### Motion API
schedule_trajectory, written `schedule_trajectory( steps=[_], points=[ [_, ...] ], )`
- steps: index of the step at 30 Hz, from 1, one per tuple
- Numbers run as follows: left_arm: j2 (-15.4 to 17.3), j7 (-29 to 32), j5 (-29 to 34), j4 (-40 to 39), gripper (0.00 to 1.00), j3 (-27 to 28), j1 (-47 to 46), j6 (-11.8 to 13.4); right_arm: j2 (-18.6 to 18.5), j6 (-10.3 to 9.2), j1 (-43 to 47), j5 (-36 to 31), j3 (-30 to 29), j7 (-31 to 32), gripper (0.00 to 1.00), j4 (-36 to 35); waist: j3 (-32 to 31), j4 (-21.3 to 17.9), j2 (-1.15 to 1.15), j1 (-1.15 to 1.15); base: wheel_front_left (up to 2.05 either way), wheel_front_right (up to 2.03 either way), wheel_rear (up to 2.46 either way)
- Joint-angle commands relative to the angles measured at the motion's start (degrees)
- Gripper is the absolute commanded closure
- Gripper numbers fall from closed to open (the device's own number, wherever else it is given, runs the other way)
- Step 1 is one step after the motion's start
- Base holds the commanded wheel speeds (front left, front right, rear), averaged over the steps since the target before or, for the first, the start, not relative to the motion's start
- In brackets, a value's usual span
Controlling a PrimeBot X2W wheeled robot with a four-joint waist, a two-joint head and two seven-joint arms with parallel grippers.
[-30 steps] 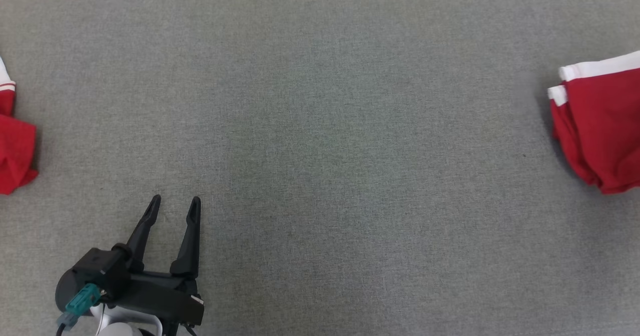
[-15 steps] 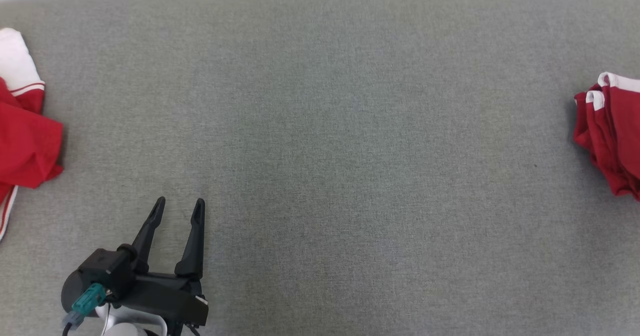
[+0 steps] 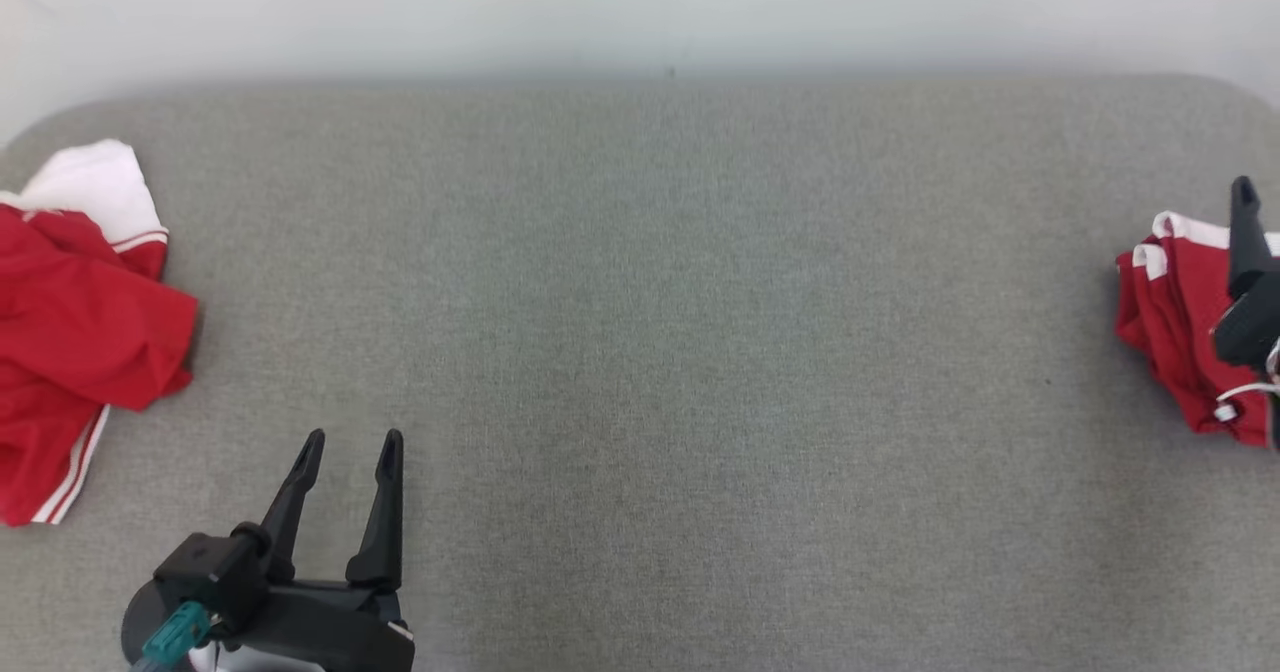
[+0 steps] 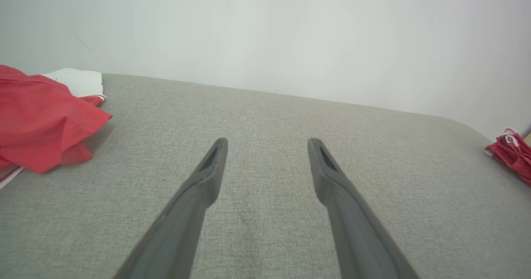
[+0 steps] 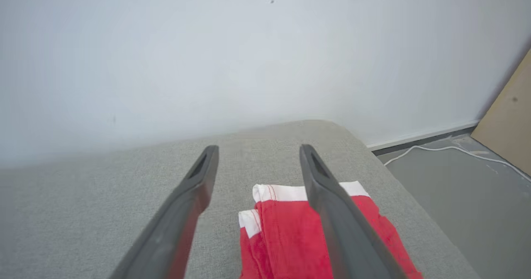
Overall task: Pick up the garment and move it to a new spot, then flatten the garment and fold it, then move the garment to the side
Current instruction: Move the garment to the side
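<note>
The garment [image 3: 1170, 342], red with white trim, lies folded at the right end of the grey surface [image 3: 640, 352]. It also shows far right in the left wrist view [image 4: 510, 154]. My right gripper [image 5: 259, 149] is open, its fingers spread over the folded garment [image 5: 282, 229] without gripping it. In the head view one of its fingers [image 3: 1245, 232] stands in front of the garment at the right edge. My left gripper [image 3: 352, 444] is open and holds nothing at the lower left, its fingers [image 4: 207, 175] low over bare fabric.
A second red and white garment [image 3: 80, 332] lies crumpled at the left end, left of my left gripper. A pale wall [image 3: 640, 12] runs behind the surface. Past the right end are floor, a white cable [image 5: 435, 150] and a brown board [image 5: 506, 117].
The head camera has tilted up, bringing the wall and more of both garments into the picture. A right gripper finger now shows by the folded garment. The left gripper has risen a little.
</note>
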Motion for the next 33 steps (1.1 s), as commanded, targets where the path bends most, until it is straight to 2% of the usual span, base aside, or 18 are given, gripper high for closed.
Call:
schedule_trajectory(
  steps=[1, 6, 12, 17, 21, 27, 33],
  points=[
    [0.26, -0.30, 0.73, -0.38, 0.00, 0.53, 0.95, -0.01, 0.81, -0.05, 1.70, 2.04, -0.36, -2.11, 0.00, -1.07, -3.15, -0.02, 0.01, 0.01, 0.00, 0.00, 0.00],
    [-0.14, -0.30, 0.71, -1.15, 0.00, 1.79, 2.49, 0.45, 4.12, -0.04, 6.97, 6.85, 3.15, -5.69, 0.00, -7.49, -6.49, -0.22, 0.01, 0.01, 0.00, 0.00, 0.00],
    [-0.29, -0.30, 0.71, -0.92, 0.00, 2.59, 4.02, 0.79, 4.71, -0.04, 15.11, 11.28, 8.36, -6.56, 0.00, -17.22, -9.43, 0.39, 0.01, 0.01, 0.00, 0.00, 0.00],
    [0.08, -0.30, 0.86, -0.49, 0.00, 2.91, 4.64, 1.18, 5.65, -0.04, 22.17, 12.85, 8.82, -6.23, 0.00, -24.40, -10.52, 1.36, 0.01, 0.01, 0.00, 0.00, 0.00],
    [0.70, -0.30, 0.79, 0.39, 0.00, 3.37, 5.50, 1.62, 7.49, -0.04, 26.93, 9.66, 7.72, -5.64, 0.00, -29.10, -11.01, 1.36, 0.01, 0.01, 0.00, 0.00, 0.00],
    [0.94, -0.30, 0.12, 1.08, 0.00, 4.24, 6.61, 1.83, 12.68, -0.04, 32.51, 4.37, 5.17, -3.57, 0.00, -34.51, -12.00, 1.27, 0.01, 0.01, 0.00, 0.00, 0.00],
    [1.31, -0.30, 0.12, 1.57, 0.00, 4.85, 7.71, 1.46, 16.33, -0.04, 36.40, -0.89, 3.04, -0.82, 0.00, -38.41, -12.17, 0.76, 0.01, 0.01, 0.00, 0.00, 0.00]
  ],
)
